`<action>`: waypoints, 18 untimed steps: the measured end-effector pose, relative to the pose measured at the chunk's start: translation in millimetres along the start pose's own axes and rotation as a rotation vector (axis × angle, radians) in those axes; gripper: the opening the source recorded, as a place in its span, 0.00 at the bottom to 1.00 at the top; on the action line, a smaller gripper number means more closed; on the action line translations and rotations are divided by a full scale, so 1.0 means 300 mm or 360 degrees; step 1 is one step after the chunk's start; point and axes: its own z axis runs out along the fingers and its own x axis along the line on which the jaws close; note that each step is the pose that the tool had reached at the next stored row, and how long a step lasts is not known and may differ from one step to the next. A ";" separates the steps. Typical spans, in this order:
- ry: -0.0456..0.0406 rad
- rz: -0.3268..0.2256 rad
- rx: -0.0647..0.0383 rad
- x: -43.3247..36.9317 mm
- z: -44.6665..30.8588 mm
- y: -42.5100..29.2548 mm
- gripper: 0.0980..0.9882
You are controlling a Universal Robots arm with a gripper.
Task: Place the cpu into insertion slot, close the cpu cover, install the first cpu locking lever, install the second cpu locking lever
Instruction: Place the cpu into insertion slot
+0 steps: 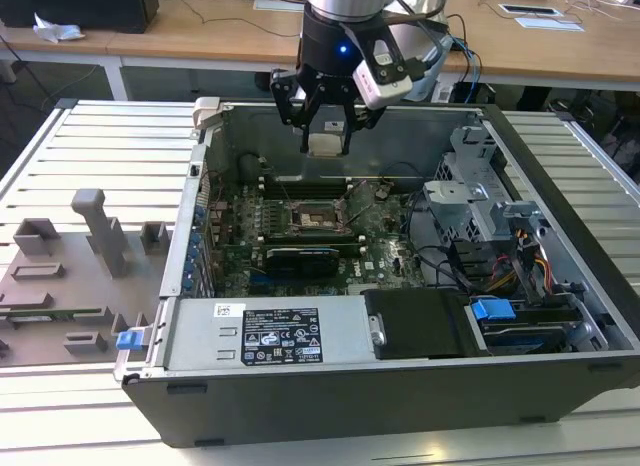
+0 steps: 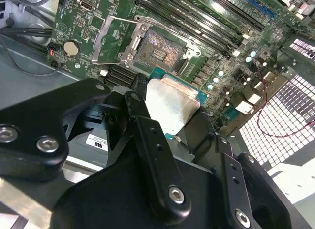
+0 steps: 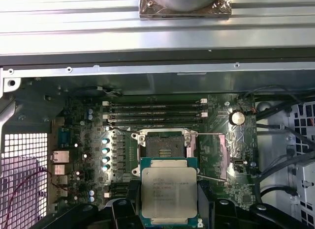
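End effector (image 1: 327,138) clamped on the cpu (image 3: 169,190), held flat above the empty insertion slot (image 3: 166,146), cpu cover (image 2: 104,33) swung open, inside open computer case (image 1: 330,406).

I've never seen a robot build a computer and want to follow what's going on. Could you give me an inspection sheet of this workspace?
Surface: slatted metal table carrying an open computer case.
Job's things: cpu held in the air over the motherboard; socket empty; cpu cover open.
Clutter: grey fixture plate with holders, beside the case on the exterior view's left.
Gripper: jaws shut on the cpu's edges.
Cables: wire bundles inside the case; arm cables near the wrist.
Surroundings: wooden desks behind the table.
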 end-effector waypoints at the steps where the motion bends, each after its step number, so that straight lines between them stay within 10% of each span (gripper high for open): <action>1: 0.0000 0.0000 0.0000 0.000 0.002 0.000 0.50; 18: 0.0000 0.0000 0.0000 -0.001 0.037 -0.003 0.50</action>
